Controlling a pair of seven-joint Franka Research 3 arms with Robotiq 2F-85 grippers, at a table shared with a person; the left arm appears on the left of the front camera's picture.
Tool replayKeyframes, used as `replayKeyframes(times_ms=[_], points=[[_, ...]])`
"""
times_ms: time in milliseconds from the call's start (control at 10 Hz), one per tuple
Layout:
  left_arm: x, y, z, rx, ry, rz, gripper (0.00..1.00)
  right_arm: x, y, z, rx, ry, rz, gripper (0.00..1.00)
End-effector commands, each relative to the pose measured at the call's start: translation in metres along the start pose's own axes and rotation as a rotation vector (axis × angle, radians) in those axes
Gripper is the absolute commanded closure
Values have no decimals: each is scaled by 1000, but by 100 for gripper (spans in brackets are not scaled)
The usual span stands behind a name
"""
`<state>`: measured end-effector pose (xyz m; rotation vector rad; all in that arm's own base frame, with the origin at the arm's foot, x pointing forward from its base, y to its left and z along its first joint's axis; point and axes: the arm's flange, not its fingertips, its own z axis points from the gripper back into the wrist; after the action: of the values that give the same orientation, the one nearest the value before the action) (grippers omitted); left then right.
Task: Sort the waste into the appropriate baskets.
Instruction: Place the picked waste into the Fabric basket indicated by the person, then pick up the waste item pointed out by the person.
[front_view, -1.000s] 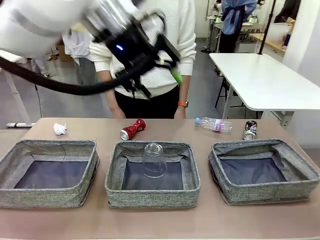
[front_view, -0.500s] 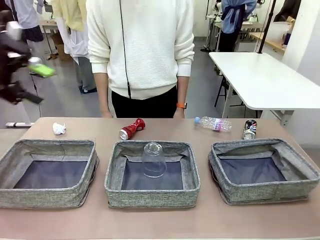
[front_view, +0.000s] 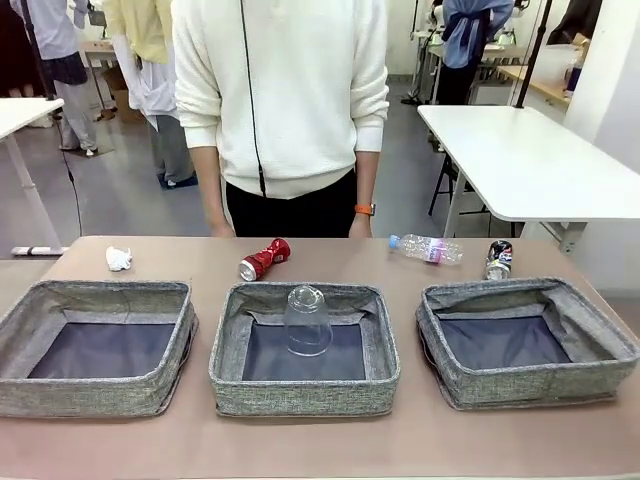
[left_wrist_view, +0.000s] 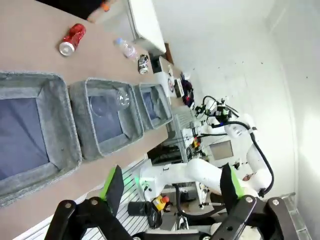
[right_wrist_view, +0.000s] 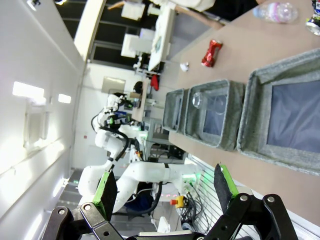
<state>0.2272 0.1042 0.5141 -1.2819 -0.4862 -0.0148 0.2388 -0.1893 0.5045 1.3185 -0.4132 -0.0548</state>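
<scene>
Front view — three baskets (front_view: 95, 395) (front_view: 305, 395) (front_view: 530, 388), two cans (front_view: 265, 259) (front_view: 499, 259) (one cup (front_view: 308, 320) inside).

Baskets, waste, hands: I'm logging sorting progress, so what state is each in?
clear plastic cup: upside down in the middle basket
red soda can: on its side, on the table
clear bottle: capped, on its side, on the table
dark crushed can: on its side, on the table
paper wad: crumpled, on the table
left basket: empty
right basket: empty
left hand: open, empty
right hand: open, empty
</scene>
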Motion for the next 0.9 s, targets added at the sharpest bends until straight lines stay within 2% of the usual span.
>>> replayKeyframes(times_ms=[0,800], points=[[39,-27,-40,97,184,-13,0,1,1,0,9,0,27,0],[39,-27,-40,97,184,-13,0,1,1,0,9,0,27,0]])
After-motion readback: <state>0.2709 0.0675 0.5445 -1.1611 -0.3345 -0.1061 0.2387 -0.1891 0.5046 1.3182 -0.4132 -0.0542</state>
